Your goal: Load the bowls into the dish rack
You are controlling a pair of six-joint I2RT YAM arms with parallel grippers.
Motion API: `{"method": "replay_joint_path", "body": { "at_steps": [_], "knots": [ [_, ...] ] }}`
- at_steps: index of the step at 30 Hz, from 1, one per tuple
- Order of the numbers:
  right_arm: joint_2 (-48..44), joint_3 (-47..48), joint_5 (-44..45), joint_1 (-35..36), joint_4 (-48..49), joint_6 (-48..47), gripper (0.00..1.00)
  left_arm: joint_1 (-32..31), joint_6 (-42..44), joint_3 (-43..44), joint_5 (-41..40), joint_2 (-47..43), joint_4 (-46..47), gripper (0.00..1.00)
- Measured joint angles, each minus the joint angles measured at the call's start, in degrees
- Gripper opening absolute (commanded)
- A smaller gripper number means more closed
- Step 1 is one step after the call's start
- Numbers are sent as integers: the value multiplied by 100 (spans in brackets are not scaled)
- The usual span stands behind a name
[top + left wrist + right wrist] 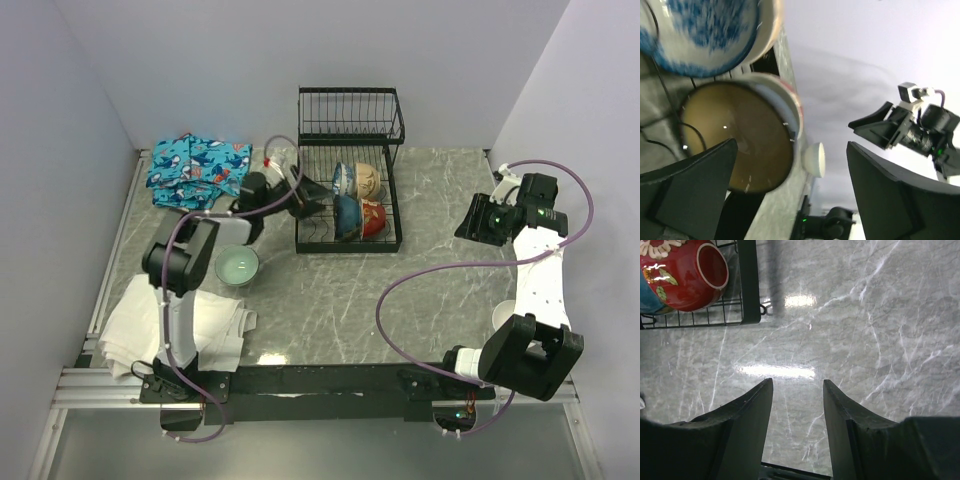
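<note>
Dish rack (350,118) access
Bowls (357,182) fill its 3 o'clock half; 9 o'clock half free; table (320,300) open at 6 o'clock.

a: what lies on the grey marble table (330,300)?
b: black wire dish rack (350,248) at the back, pale green bowl (238,266) near its left front, blue patterned cloth (195,170) far left.
a: nearer?
b: white towel (200,330) left, small white bowl (505,314) right.
</note>
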Motion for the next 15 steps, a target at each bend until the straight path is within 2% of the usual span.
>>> {"method": "replay_joint_path", "body": {
  "at_steps": [7,11,12,15],
  "knots": [
    [-92,-17,-48,0,44,15,53,566,966,-11,518,-780,-632,96],
    [-446,-319,234,2,63,-105,53,584,2658,28,579,-1609,-2391,96],
    [-564,-428,378,4,48,-146,53,560,3274,57,435,-1950,-2992,97],
    [-1047,-918,1209,11,-103,-442,54,516,4393,61,-35,-2859,-3989,96]
  ]
}}
